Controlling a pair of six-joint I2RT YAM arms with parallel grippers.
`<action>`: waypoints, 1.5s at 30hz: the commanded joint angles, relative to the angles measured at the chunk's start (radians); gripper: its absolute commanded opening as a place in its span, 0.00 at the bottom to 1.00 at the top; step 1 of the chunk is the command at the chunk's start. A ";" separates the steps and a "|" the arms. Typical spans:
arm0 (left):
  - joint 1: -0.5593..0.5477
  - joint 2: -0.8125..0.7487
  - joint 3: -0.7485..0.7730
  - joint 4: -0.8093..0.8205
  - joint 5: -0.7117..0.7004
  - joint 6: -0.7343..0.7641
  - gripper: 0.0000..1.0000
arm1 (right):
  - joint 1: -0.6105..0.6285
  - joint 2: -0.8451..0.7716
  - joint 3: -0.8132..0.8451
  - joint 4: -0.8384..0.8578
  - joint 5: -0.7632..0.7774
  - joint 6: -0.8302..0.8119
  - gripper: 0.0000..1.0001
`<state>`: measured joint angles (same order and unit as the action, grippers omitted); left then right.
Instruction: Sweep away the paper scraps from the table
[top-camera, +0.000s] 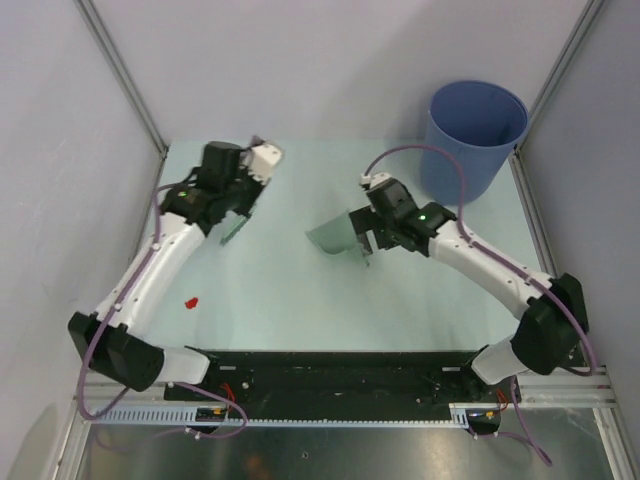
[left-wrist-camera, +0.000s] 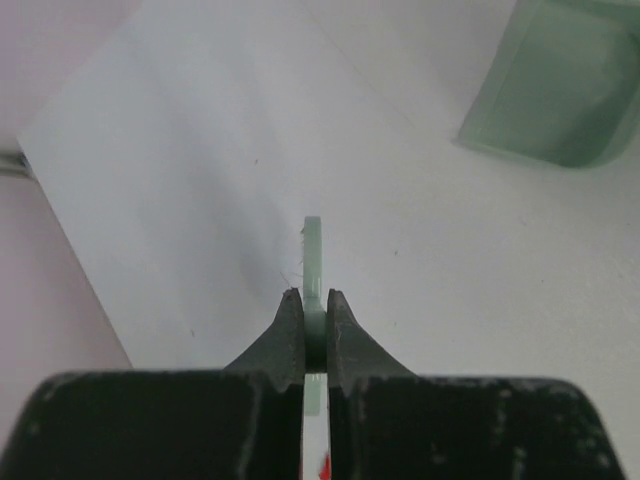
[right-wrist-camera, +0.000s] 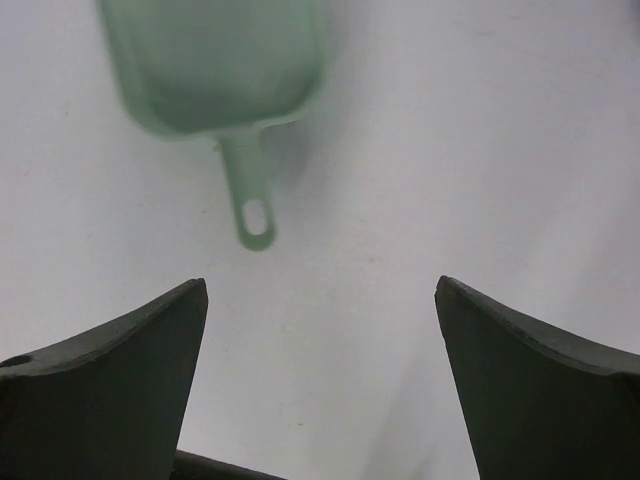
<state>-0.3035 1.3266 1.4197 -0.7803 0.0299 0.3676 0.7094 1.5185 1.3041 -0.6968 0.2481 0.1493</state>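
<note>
One red paper scrap (top-camera: 190, 300) lies on the pale green table (top-camera: 300, 300) at the near left; a bit of red (left-wrist-camera: 325, 465) also shows between my left fingers in the left wrist view. My left gripper (top-camera: 240, 205) is shut on the thin pale green hand brush (left-wrist-camera: 313, 260), held above the table at the back left. The pale green dustpan (top-camera: 332, 238) lies at the table's middle. My right gripper (top-camera: 364, 236) is open and empty just behind the dustpan's handle (right-wrist-camera: 250, 195), with the pan (right-wrist-camera: 215, 65) ahead of it.
A tall blue bucket (top-camera: 478, 135) stands at the back right corner. Grey frame posts (top-camera: 125, 75) rise at the back corners. The dustpan (left-wrist-camera: 555, 90) shows at the upper right of the left wrist view. A black rail (top-camera: 330, 375) runs along the front edge.
</note>
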 joint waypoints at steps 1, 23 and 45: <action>-0.254 0.058 0.054 0.119 -0.373 0.054 0.00 | -0.091 -0.087 -0.074 -0.012 0.053 0.021 1.00; -0.723 0.592 0.068 0.607 -0.724 0.357 0.02 | -0.416 -0.346 -0.266 -0.021 -0.082 0.016 1.00; -0.559 0.180 0.026 0.325 0.054 0.012 0.82 | -0.516 -0.388 -0.296 0.011 -0.173 -0.013 1.00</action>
<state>-0.9810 1.6398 1.4464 -0.4122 -0.1253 0.5095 0.1959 1.1656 1.0206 -0.7269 0.1360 0.1532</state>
